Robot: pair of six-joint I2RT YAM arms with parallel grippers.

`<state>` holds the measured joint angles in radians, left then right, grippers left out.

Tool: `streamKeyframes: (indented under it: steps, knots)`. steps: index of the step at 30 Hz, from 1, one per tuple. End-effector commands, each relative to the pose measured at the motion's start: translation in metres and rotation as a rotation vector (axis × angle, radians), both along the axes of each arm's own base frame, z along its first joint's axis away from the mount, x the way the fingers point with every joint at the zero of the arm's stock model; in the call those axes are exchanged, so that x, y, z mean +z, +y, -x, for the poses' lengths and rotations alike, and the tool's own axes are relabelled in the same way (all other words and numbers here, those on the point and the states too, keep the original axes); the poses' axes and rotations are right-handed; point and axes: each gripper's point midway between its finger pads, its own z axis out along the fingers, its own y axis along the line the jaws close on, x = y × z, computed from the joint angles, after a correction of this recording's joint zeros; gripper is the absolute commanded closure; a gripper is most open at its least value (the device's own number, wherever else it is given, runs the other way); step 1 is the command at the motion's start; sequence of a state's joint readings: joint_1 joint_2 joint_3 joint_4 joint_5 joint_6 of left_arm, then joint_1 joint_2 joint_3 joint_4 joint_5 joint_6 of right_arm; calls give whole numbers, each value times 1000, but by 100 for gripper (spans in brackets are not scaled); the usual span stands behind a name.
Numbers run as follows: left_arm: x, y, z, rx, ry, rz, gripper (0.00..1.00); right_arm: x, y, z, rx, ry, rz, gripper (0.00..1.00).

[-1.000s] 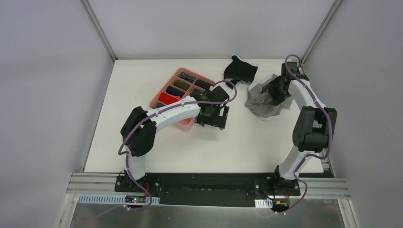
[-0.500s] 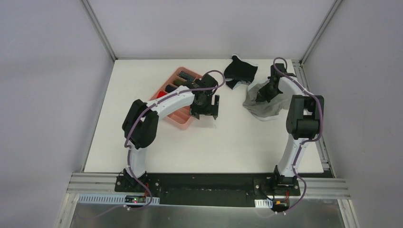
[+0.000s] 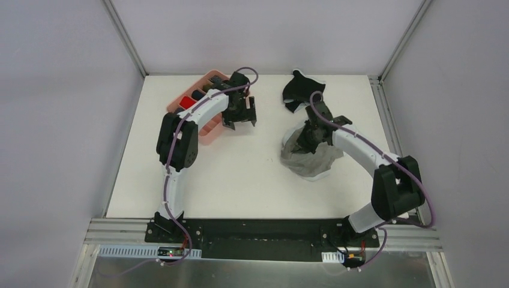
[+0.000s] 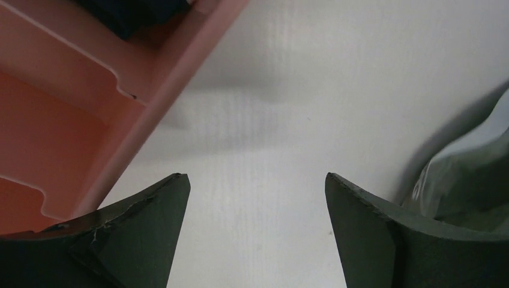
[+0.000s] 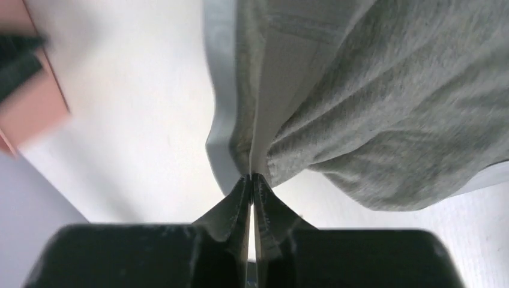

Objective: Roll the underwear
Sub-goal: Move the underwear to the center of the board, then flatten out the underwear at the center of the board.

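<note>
Toward centre we dragged the grey briefs [image 3: 315, 161], right gripper [image 5: 251, 177] pinching their edge; left gripper [image 4: 255, 180] gaped beside the pink tray [image 4: 177, 84].

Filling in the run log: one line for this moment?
right claw: shut on grey briefs | left claw: open, empty | black briefs: untouched

The right hand [image 5: 251, 179] pinches a fold of the grey underwear [image 5: 384, 108].
</note>
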<state>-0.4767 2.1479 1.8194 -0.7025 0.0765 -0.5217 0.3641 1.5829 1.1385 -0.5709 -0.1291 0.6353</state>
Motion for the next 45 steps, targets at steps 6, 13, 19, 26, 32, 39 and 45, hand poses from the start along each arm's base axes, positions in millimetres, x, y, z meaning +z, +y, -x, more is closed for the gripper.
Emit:
streamKeyframes:
  steps: [6,13,19,26,32,39,45]
  knots:
    - [48,14,47,-10,58,122,13,44,-3,40,69,-117,153,37]
    - [50,-25,134,-111,120,175,18,52,-50,-19,-18,-149,275,40]
    - [28,-66,173,-126,190,434,25,38,-51,-84,-1,-105,366,59]
    - [-3,-75,181,-194,203,468,13,3,-41,-133,12,4,430,48]
    - [-24,-87,178,-231,218,465,20,-11,-37,-157,0,29,457,46]
    - [-47,-91,171,-189,252,435,32,-44,-33,-157,-10,101,461,47]
    - [-47,-99,158,-181,230,435,60,-45,-34,-157,1,102,467,73]
